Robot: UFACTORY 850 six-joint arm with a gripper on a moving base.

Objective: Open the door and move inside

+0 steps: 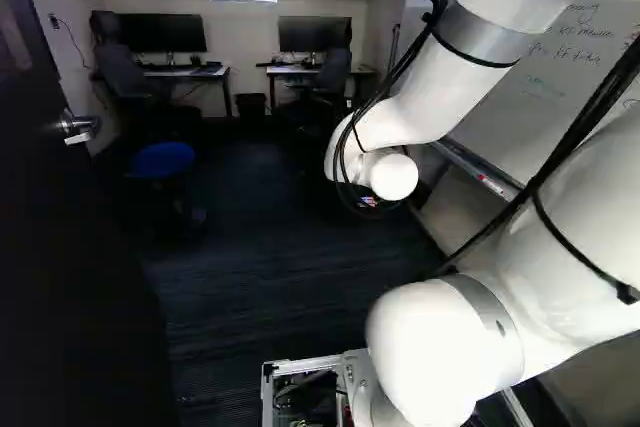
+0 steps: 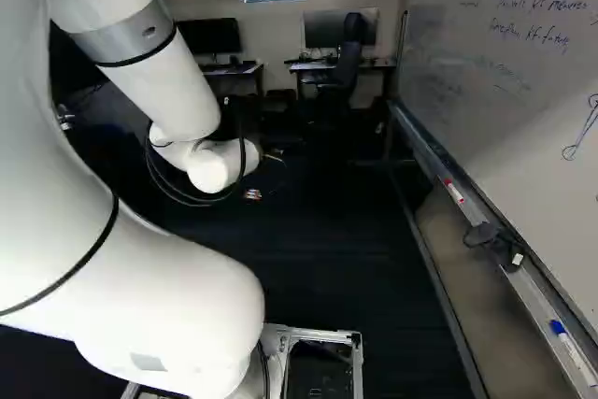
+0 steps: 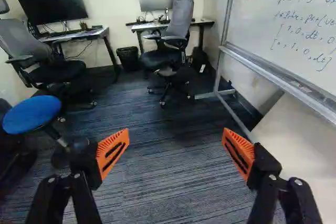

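The gripper [image 2: 252, 194] is mostly hidden behind the arm's last joint in the right base view. In the wrist view my gripper [image 3: 175, 153] stands wide open, nothing between its orange pads and carpet beyond them. A dark door [image 1: 70, 277] fills the left side of the left base view, standing open along the left of the way into the room. Its silver lever handle [image 1: 78, 127] is well to the left of the arm and apart from it. The door's hinges and frame are not visible.
A whiteboard [image 2: 523, 72] with a marker tray [image 2: 495, 231] runs along the right. A blue stool [image 3: 31, 114] stands at the left. Farther in are office chairs [image 3: 176, 35], desks [image 3: 79, 35] with monitors and a bin [image 3: 127, 57]. Dark carpet [image 1: 270, 267] lies ahead.
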